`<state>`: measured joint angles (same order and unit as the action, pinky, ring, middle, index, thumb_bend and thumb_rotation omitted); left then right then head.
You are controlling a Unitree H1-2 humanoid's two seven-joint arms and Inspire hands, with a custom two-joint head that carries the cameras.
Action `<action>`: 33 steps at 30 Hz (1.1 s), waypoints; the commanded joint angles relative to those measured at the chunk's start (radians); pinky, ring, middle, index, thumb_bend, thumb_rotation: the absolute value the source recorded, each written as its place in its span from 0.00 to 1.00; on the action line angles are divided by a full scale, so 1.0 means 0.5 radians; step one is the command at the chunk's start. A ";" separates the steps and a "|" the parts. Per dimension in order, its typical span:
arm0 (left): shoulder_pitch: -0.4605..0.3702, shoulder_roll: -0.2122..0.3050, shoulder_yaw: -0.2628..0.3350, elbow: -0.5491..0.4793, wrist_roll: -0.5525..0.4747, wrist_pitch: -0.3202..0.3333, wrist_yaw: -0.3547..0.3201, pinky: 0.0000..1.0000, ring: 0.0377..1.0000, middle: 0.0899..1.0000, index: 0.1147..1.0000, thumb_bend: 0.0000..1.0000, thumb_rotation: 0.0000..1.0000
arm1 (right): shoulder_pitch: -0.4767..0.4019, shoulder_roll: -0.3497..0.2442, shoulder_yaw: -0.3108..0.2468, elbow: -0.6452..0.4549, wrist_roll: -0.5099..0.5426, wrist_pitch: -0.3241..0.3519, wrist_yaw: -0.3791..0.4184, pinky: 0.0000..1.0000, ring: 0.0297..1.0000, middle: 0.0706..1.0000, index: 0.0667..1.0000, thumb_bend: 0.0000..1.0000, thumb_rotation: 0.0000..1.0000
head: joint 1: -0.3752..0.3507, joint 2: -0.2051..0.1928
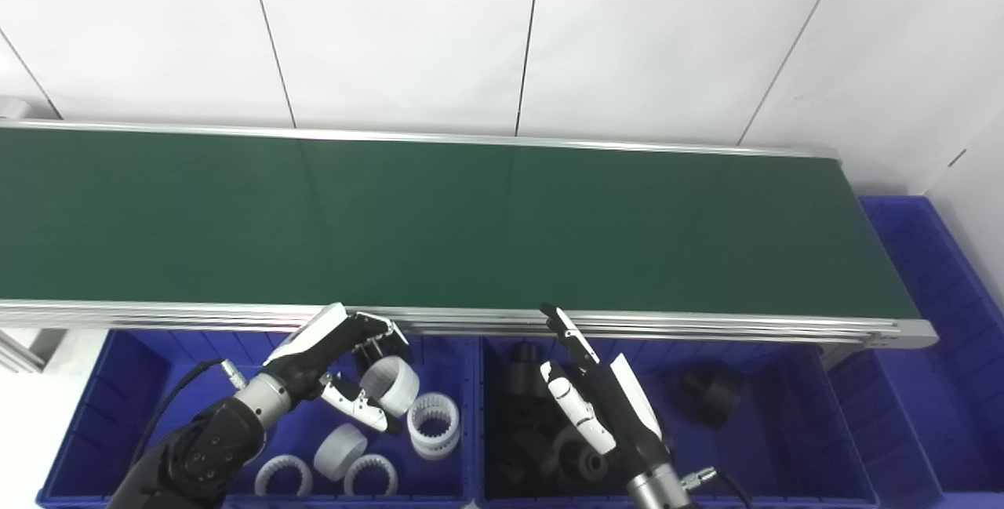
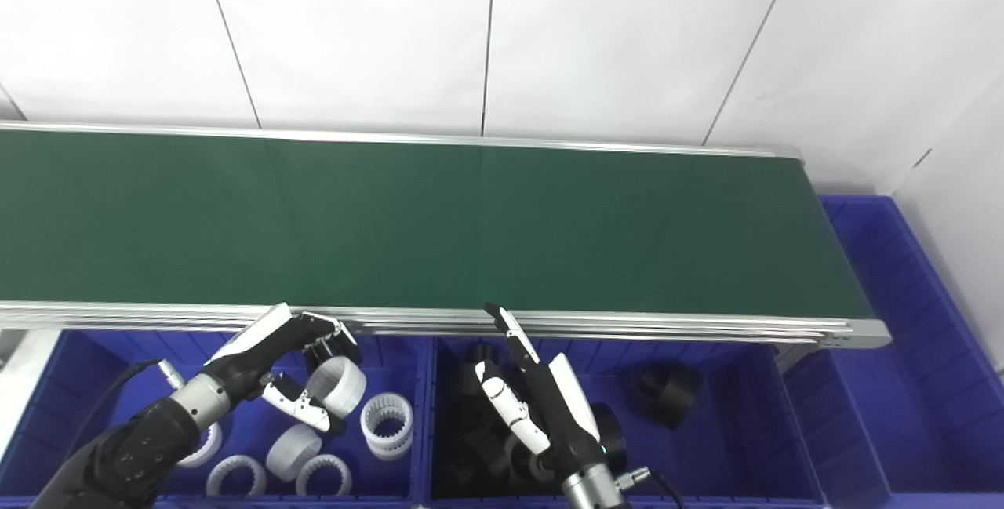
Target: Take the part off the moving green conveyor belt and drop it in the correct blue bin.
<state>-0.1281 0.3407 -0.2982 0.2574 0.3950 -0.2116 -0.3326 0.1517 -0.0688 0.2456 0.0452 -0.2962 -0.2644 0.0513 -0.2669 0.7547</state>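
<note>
1. Left hand [image 1: 345, 368]: we see its fingers and thumb closed around a white ring part [image 1: 390, 380], held above the left blue bin [image 1: 118, 391]. The part's open bore faces roughly sideways toward the left, so its axis lies near level, not upright.

2. Relation for the coming move: the held part hangs directly over the bin's interior, just near of the conveyor's aluminium rail [image 1: 471, 321]. The bin floor below holds other white toothed rings [image 1: 433, 415], touching or just beside one another; we judge this the matching bin, so the release needs only an opening of the fingers, with little sideways travel.

3. Right hand [image 1: 600, 399]: open, fingers extended and apart, holding nothing. It hovers over the middle blue bin [image 1: 784, 415], which holds black parts [image 1: 710, 393]. It lies well apart from the white part, so the left hand is plainly the nearer.

4. Edges and room: the divider between the two bins stands just right of the held part; a drift rightward could, in our judgement, send it into the wrong bin. Open space lies to the left.

5. Green conveyor belt [image 1: 471, 219]: no part shows on it. A further blue bin [image 1: 925, 258] sits at its right end.
</note>
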 commanded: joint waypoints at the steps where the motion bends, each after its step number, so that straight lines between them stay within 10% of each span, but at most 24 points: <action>1: -0.080 0.044 -0.011 -0.020 -0.047 -0.004 -0.054 0.43 0.44 0.59 0.43 0.49 0.00 | -0.009 0.009 -0.002 -0.056 0.006 -0.008 -0.005 0.95 0.97 0.98 0.97 0.33 0.98 | 0.001 0.002; 6: -0.096 0.070 -0.062 0.001 0.012 0.018 -0.122 0.60 0.71 0.75 0.72 0.74 0.00 | -0.010 0.013 -0.008 -0.049 0.021 -0.015 -0.009 0.95 0.97 0.98 0.96 0.33 0.97 | 0.000 -0.001; 19: -0.117 0.100 -0.102 0.029 0.026 0.088 -0.173 0.76 0.85 0.85 0.86 0.88 0.39 | -0.001 0.010 -0.005 -0.060 0.008 0.002 -0.006 0.95 0.97 0.98 0.96 0.34 0.98 | 0.001 -0.006; 23: -0.100 0.084 -0.046 0.067 -0.119 -0.107 -0.145 0.73 0.81 0.84 0.86 0.82 0.59 | 0.002 0.005 -0.002 -0.066 -0.010 0.006 -0.007 0.95 0.97 0.98 0.96 0.35 0.99 | 0.004 -0.009; 33: 0.015 -0.045 0.101 0.066 -0.607 -0.516 -0.076 0.74 0.81 0.84 0.84 0.65 0.64 | 0.002 0.010 0.015 -0.039 -0.018 -0.024 0.001 0.94 0.96 0.98 0.96 0.35 0.97 | -0.002 -0.036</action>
<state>-0.1183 0.3197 -0.2557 0.3239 0.1328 -0.4302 -0.3818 0.1582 -0.0691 0.2500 0.0422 -0.3156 -0.2618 0.0515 -0.2684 0.7394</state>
